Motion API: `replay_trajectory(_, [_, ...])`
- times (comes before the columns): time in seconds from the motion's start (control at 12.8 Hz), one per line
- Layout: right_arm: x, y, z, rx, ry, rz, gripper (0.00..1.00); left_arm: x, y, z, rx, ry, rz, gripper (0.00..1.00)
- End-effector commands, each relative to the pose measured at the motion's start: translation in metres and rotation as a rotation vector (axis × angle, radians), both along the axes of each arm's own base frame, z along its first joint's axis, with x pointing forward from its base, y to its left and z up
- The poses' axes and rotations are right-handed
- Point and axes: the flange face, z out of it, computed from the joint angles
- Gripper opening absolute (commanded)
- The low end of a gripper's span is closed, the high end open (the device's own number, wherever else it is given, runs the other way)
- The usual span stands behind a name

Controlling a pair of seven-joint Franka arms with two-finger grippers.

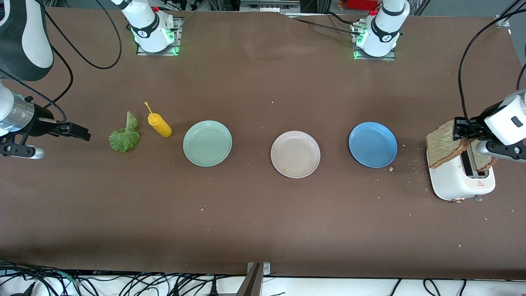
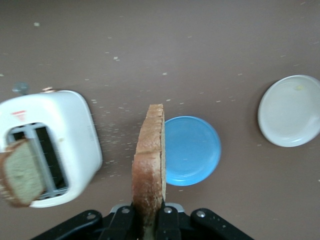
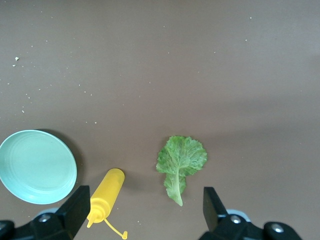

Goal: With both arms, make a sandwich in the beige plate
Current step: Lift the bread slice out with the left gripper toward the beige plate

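Two white Franka arms with black claws

Both arm bases point(image 1: 152, 28) are glossy white cylinders with a black band and a round logo mark, bolted to metal plates that glow green at the edges; a small red button sits beside each. Black cables loop from the links. The right arm point(image 1: 24, 37) has a white-and-dark-grey shell, a ribbed silver wrist and a black right claw point(image 1: 78, 131). The left claw point(image 1: 466, 128) is black under a white wrist housing with a dark oval button.
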Motion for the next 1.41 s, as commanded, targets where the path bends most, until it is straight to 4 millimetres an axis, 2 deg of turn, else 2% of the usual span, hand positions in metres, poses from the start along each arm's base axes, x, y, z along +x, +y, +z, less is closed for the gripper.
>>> replay_trajectory(0.0, [-0.004, 0.001, 0.003, 0.013, -0.001, -0.015, 1.0, 0.0, -0.017, 0.001, -0.123, 0.027, 0.057, 0.0])
replay_trajectory(0.23, [-0.004, 0.001, 0.003, 0.013, -0.004, -0.015, 1.0, 0.011, -0.052, -0.029, -0.247, 0.092, 0.078, 0.0])
replay_trajectory(0.39, [-0.004, 0.001, 0.003, 0.014, -0.004, -0.015, 1.0, 0.021, -0.075, -0.063, -0.34, 0.155, 0.076, 0.0])
replay_trajectory(0.62, [-0.003, 0.001, 0.003, 0.014, -0.007, -0.015, 1.0, 0.041, -0.101, -0.106, -0.528, 0.192, 0.129, 0.0])
replay_trajectory(0.78, [-0.003, 0.001, 0.002, 0.014, -0.006, -0.015, 1.0, 0.053, -0.11, -0.133, -0.653, 0.215, 0.18, 0.0])
replay_trajectory(0.94, [-0.004, 0.001, 0.002, 0.014, -0.004, -0.015, 1.0, 0.062, -0.122, -0.168, -0.764, 0.251, 0.22, 0.0])
replay_trajectory(1.02, [-0.004, 0.001, 0.002, 0.014, -0.004, -0.015, 1.0, 0.066, -0.135, -0.185, -0.81, 0.245, 0.218, 0.0])
replay_trajectory(1.17, [-0.003, 0.001, 0.001, 0.015, -0.003, -0.015, 1.0, 0.074, -0.15, -0.23, -0.89, 0.21, 0.19, 0.0])
replay_trajectory(1.33, [-0.003, 0.001, -0.002, 0.015, 0.002, -0.015, 1.0, 0.08, -0.159, -0.267, -1.001, 0.177, 0.242, 0.0])
